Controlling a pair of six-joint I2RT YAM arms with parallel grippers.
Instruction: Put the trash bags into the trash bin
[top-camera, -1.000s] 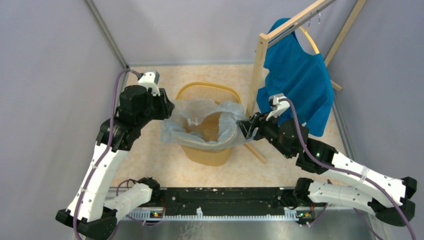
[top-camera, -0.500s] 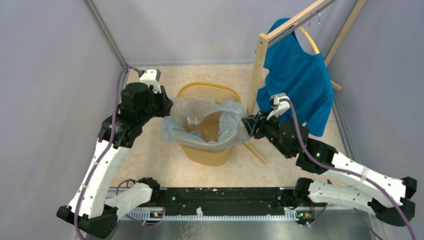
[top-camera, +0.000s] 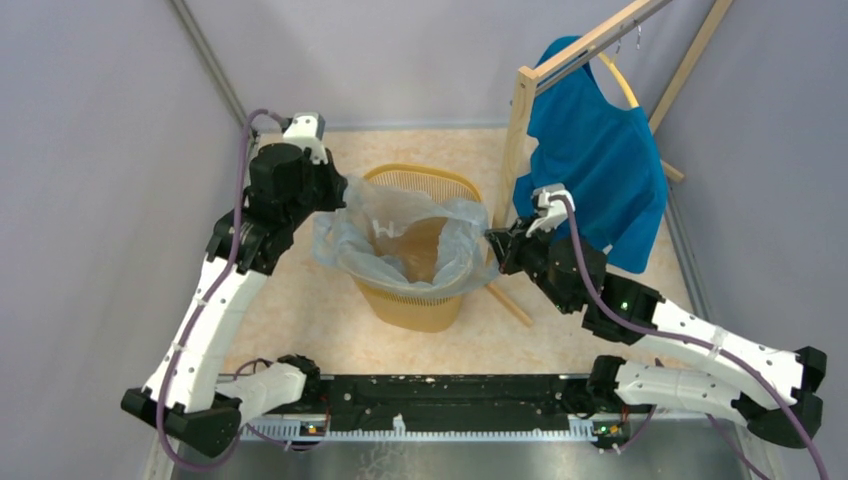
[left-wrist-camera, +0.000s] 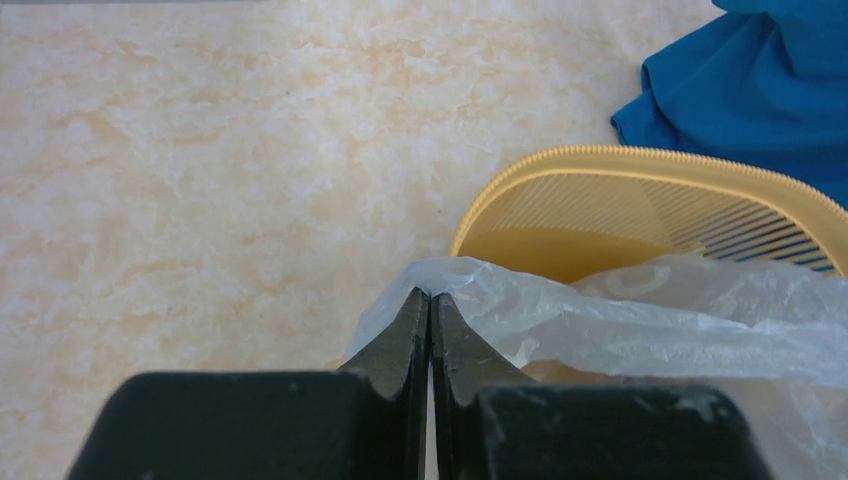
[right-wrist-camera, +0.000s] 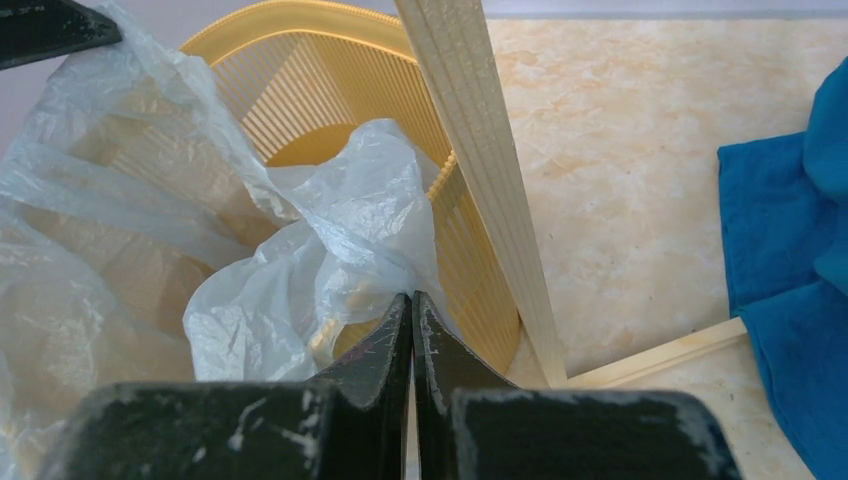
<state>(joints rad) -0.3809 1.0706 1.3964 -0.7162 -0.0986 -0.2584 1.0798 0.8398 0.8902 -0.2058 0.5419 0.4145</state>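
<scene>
Both pairs of jaws are pinched tight, the left gripper (left-wrist-camera: 430, 300) nipping the trash bag (left-wrist-camera: 640, 320) right at its tips and the right gripper (right-wrist-camera: 412, 300) nipping the opposite edge, so the film spans between them, sagging just ahead and below into the trash bin (top-camera: 415, 310).

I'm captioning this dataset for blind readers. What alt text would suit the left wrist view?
The left claw, shut, pinches the edge of a thin translucent trash bag draped over the mouth of a yellow bin. A blue shirt shows at top right, over a pale marbled table.
</scene>
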